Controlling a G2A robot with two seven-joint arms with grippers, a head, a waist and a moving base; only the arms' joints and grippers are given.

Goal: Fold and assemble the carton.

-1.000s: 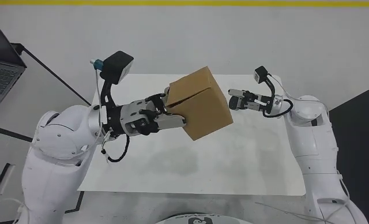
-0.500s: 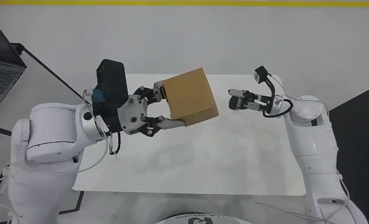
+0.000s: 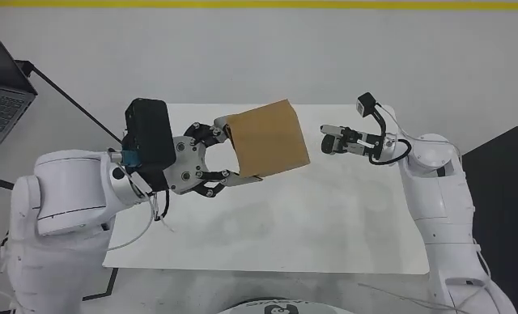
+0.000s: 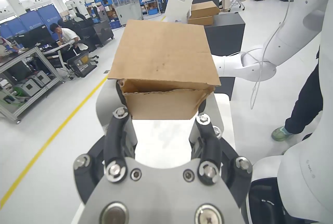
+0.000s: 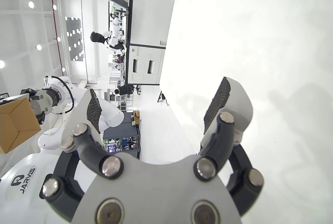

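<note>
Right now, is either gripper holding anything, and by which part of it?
The left gripper holds the carton by its flapped end nearest the wrist, one finger on each opposite side. The right gripper is open and holds nothing.

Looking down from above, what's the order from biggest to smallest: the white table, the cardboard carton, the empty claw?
1. Table.
2. Carton, held up nearer the camera, so it looks somewhat enlarged.
3. Right gripper, open and empty.
The order is clear regardless.

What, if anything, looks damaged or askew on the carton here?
The carton, held by the left gripper, has a flap at the gripped end with a ragged, torn-looking edge, and it sits gapped rather than flush. Nothing else stands out.
</note>
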